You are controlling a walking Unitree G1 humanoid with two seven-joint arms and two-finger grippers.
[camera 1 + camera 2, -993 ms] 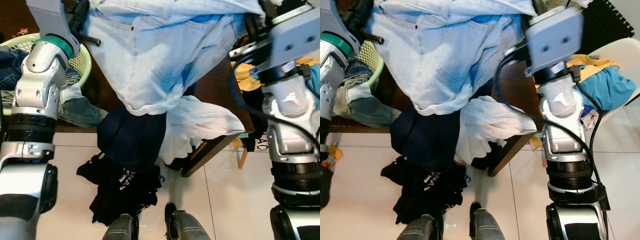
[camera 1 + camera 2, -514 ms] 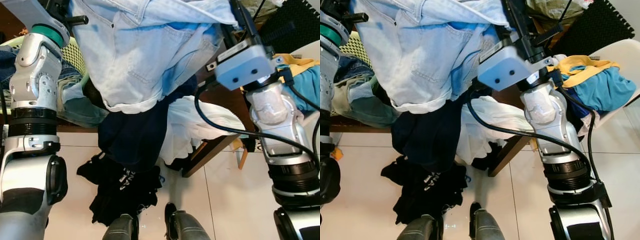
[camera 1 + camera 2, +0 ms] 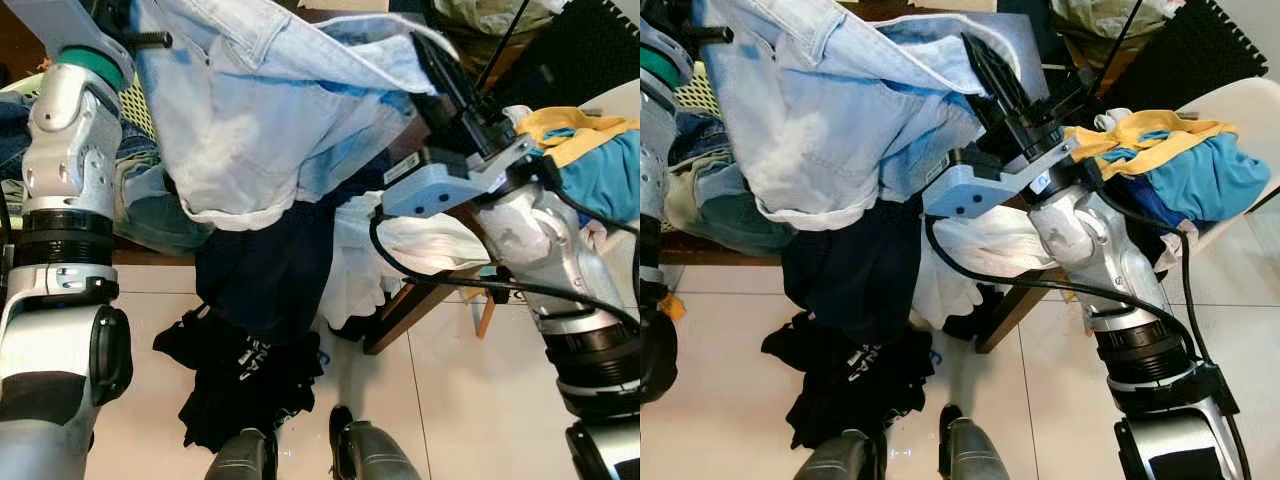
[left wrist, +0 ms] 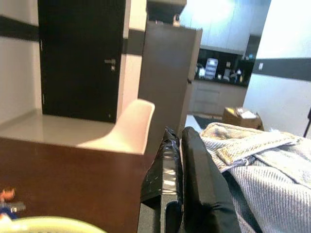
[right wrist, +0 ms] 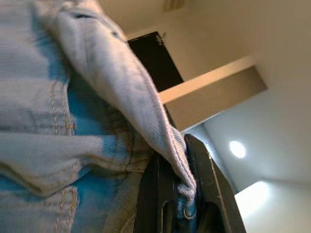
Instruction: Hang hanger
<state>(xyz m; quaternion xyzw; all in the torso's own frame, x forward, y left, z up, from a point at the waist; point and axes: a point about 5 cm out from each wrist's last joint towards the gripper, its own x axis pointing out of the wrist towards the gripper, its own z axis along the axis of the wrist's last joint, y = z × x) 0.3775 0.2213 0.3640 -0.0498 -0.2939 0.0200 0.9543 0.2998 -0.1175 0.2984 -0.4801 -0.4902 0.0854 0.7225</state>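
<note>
Your right pincer point(image 5: 181, 194) is pressed together on a folded edge of the pale blue denim garment point(image 3: 270, 120); the wrist view shows the cloth pinched between its two black fingers point(image 5: 209, 184). From the head, that pincer point(image 3: 990, 70) reaches up and toward your left, with the denim draped over its tips.

Your left pincer point(image 4: 182, 145) has its fingers closed side by side, and the denim point(image 4: 262, 165) lies against one of them. You cannot tell whether any cloth is actually caught between them. In the head view the left arm point(image 3: 65, 150) rises beside the garment's other end, and its pincer is cut off at the top edge.

The denim hangs spread between both arms above the dark brown wooden counter point(image 3: 420, 300). Any hanger is hidden by the cloth. Below hang a dark navy cloth point(image 3: 260, 270) and a white cloth point(image 3: 420, 240), with black clothing point(image 3: 240, 380) heaped on the tiled floor point(image 3: 480, 400).
</note>
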